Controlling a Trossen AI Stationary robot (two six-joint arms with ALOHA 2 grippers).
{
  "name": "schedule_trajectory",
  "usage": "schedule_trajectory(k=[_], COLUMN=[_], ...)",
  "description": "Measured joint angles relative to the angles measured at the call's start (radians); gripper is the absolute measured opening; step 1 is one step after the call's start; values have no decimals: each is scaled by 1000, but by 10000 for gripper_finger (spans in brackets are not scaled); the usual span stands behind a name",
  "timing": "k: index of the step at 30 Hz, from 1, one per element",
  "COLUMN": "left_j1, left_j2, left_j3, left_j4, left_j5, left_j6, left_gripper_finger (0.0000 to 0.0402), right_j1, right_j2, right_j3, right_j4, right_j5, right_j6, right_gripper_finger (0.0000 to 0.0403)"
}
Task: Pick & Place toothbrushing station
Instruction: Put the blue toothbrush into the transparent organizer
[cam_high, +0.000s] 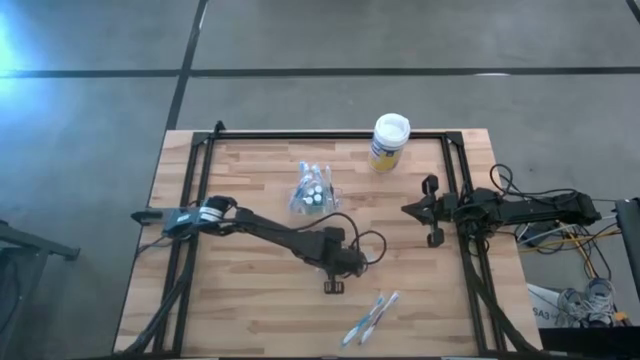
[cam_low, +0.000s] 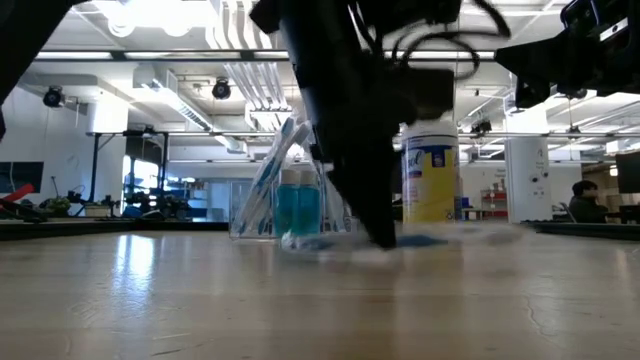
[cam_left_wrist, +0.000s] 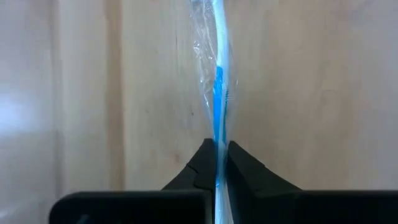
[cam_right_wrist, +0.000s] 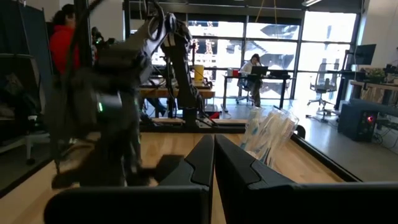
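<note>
The clear holder (cam_high: 312, 190) of the toothbrushing station stands upright mid-worktop toward the far edge, some brushes and white-capped teal bottles in it; two wrapped toothbrushes (cam_high: 370, 318) lie loose near the near edge, presumably awaiting loading. The left gripper (cam_left_wrist: 221, 163) is pinched on a wrapped blue-and-white toothbrush (cam_left_wrist: 218, 93), gripping it partway along so both ends project; the right gripper (cam_right_wrist: 214, 155) waits closed and empty by the right edge, near the white-lidded canister (cam_high: 389, 141).
</note>
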Motion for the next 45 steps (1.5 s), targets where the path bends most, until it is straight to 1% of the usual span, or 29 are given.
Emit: schedule_trajectory(k=[4,6,8,12,17,21,24,27,29,31,34,37,42,45], left_j1=[-21,-31,-40,-59,-72,-78,-78,-78,-78,-78,-78,-78,-78,-78], left_j2=[-97,-164,-242,-464,-763,-996,-1129,-1236,-1288,-1323,-1362,-1374,-1374,-1366], left_j3=[-41,-98,-182,-409,-746,-994,-1164,-1314,-1396,-1463,-1523,-1561,-1578,-1571], left_j4=[35,78,139,354,647,884,1027,1198,1288,1346,1394,1426,1471,1466], left_j5=[-57,-73,-75,-87,-87,-129,-145,-159,-164,-181,-210,-214,-213,-213], left_j6=[27,30,31,54,69,92,122,155,170,174,175,191,236,216], left_gripper_finger=[16,16,15,15,16,15,16,16,16,16,16,16,16,16], right_j1=[0,0,0,0,0,0,0,0,0,0,0,0,0,0], right_j2=[0,0,0,0,0,0,0,0,1,7,20,44,112,164], right_j3=[0,0,0,0,0,0,0,0,0,0,0,0,0,0], right_j4=[-1,-1,-1,-1,-1,2,7,9,19,39,75,103,183,238], right_j5=[0,0,0,0,0,0,0,-1,-13,-53,-130,-159,-150,-144], right_j6=[0,0,0,0,2,5,5,6,16,31,35,49,73,83], right_gripper_finger=[8,8,8,8,8,8,8,8,8,8,8,8,8,9])
